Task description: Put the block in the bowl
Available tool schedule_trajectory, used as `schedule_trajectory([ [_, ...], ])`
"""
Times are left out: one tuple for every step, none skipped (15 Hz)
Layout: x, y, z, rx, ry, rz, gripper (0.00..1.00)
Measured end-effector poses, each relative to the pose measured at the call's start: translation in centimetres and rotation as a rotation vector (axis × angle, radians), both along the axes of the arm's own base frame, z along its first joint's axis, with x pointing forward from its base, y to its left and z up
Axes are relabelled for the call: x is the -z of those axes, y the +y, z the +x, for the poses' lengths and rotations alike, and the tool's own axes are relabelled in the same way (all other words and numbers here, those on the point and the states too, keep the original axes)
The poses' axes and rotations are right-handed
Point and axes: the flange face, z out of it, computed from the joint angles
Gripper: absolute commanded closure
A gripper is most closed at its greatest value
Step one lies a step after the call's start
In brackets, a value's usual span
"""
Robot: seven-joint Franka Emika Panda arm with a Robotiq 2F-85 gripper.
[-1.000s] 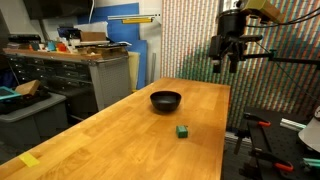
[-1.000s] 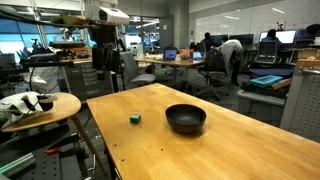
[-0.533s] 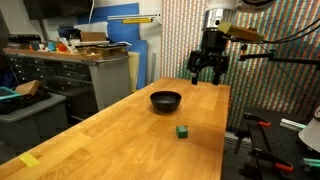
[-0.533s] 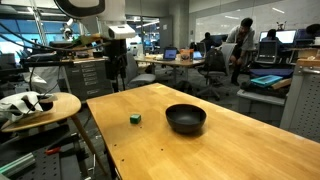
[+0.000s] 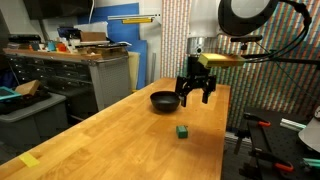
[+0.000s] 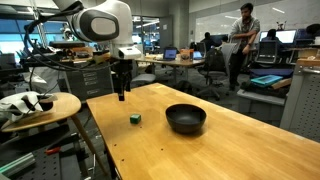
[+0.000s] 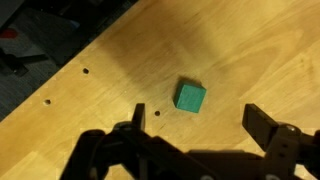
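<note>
I am on the reach, the 1st step; nothing is grasped yet. My tool (image 5: 195,100) hangs in the air above the bench (image 5: 110,135), fingers spread wide and empty. In the wrist view 1 finger shows on each side of the frame, with open wood between them.

The block (image 7: 190,97) lies on the bench, clear of everything. In the wrist view it sits roughly midway between my fingers but a little ahead of their line, so I judge I am not quite centred over it. It also looks slightly turned against the fingers' line, though the angle is hard to read from here. In an exterior view the block (image 5: 182,130) lies near the bowl (image 5: 166,94) but apart from it, on the side nearer the camera. The bowl stands upright and looks empty.

The next move, as I judge it, calls for a small shift to bring the block onto the line between my fingers. A slight wrist turn may help, so the fingers meet 2 flat faces. Then comes a straight drop until the fingers straddle the block just above the wood. Only after that do I press together, lift, and carry it across to the bowl.
</note>
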Motion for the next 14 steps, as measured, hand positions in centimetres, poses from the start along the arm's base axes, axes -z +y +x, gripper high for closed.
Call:
schedule_trajectory([
  [0.7,0.4,0.4,0.002,0.001,-0.005,0.0],
  [1.3,0.8,0.8,0.006,0.003,-0.008,0.0],
  [1.9,1.1,1.2,0.013,0.004,-0.009,0.0],
  [2.5,1.3,1.6,0.023,0.006,-0.007,0.0],
  [3.1,1.4,1.9,0.035,0.007,-0.004,0.0],
  [3.6,1.3,2.3,0.049,0.004,-0.002,0.0],
  [4.1,1.1,2.7,0.065,0.001,0.0,0.0],
  [4.7,0.8,3.1,0.083,-0.003,0.001,0.0],
  [5.2,0.4,3.5,0.101,-0.004,0.001,0.0],
  [5.8,0.0,3.8,0.12,-0.003,0.003,0.0],
  [6.4,-0.5,4.1,0.136,-0.001,0.004,0.0],
  [7.0,-0.9,4.3,0.152,0.004,0.004,0.0],
  [7.6,-1.2,4.5,0.165,0.012,0.005,0.0],
  [8.1,-1.4,4.6,0.179,0.022,0.007,0.0],
])
